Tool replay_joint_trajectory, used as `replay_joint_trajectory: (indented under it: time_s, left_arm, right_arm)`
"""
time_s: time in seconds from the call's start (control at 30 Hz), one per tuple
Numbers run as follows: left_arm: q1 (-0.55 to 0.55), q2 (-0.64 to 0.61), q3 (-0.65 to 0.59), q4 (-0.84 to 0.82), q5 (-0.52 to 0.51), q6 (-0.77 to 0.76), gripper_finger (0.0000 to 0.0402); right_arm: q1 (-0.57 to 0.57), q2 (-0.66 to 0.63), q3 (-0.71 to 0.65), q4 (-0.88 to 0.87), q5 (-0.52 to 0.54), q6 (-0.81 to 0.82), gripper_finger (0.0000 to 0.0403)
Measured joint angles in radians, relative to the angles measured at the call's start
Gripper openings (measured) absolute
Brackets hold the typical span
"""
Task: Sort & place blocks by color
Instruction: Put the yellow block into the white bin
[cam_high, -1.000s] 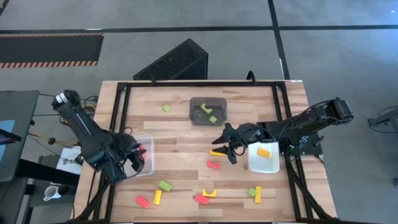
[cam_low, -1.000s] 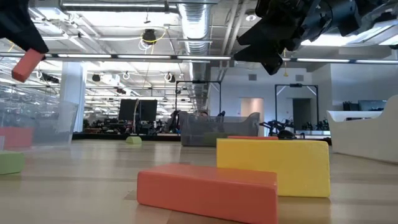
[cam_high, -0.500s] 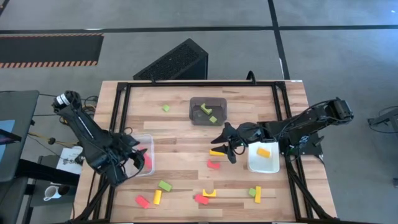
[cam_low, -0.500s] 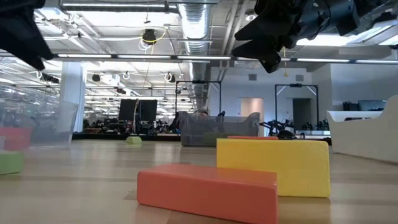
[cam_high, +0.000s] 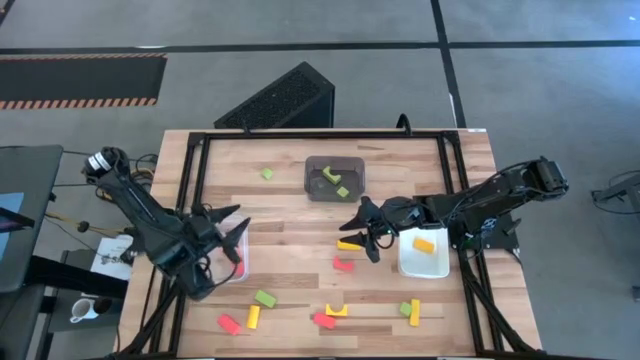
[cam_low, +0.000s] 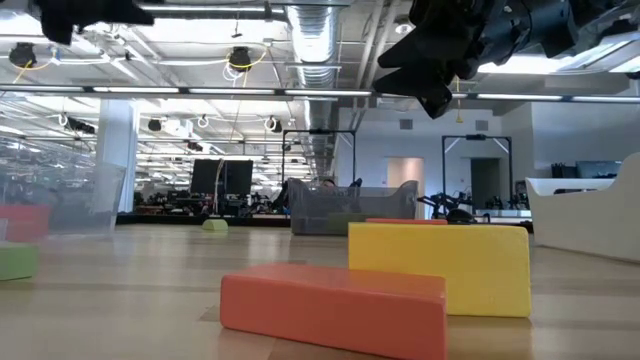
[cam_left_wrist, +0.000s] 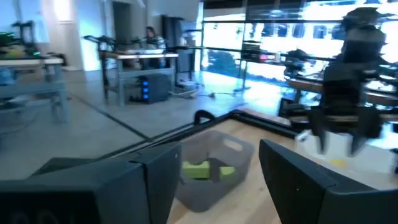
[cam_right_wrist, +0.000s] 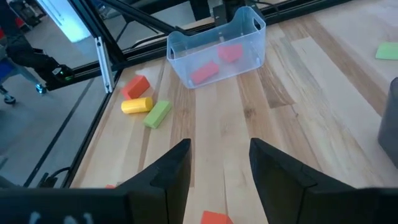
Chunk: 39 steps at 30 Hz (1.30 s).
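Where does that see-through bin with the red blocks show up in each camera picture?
High view: clear bin, left of centre, under the left tool.
Low view: far left edge.
Left wrist view: not in it.
Right wrist view: upper middle.
Shared landmark: the dark grey bin.

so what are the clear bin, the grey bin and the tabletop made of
Clear bin: see-through, glossy, likely thin plastic; the red blocks inside show through its walls.
Grey bin: smoky, half see-through, probably tinted plastic; green blocks show inside it.
Tabletop: pale wood planks with visible grain and seams, satin finish; solid or veneer cannot be told.
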<state>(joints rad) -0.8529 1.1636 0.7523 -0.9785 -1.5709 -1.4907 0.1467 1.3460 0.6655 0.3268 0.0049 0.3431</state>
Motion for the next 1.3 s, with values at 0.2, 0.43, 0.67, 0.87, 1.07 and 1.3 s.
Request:
replay_joint_trajectory:
  time_s: [0.2,0.43,0.67,0.87,1.07,1.3]
  left_arm:
    - [0.026,0.002,-0.057,0.113,0.125,-0.022,0.0173]
    - [0.077,0.002,-0.085,0.456,0.287,0.269,0.0144]
    - [0.153,0.002,-0.085,0.923,0.544,0.904,0.0139]
    - [0.217,0.002,-0.106,1.219,0.712,1.3,0.0138]
    - [0.347,0.002,-0.298,1.737,1.099,1.475,0.0138]
    - [0.471,0.002,-0.537,2.234,1.142,1.455,0.0138]
  right_arm:
    - [0.007,0.0,0.0,-0.005,0.014,-0.001,0.018]
    - [0.006,0.0,0.0,-0.006,0.048,-0.003,0.018]
    - [0.006,0.0,0.0,-0.005,0.049,-0.003,0.0176]
    - [0.012,0.0,0.0,-0.019,0.05,-0.003,0.0176]
    - [0.017,0.0,0.0,-0.031,0.05,-0.002,0.0175]
    - [0.017,0.0,0.0,-0.037,0.05,-0.001,0.0173]
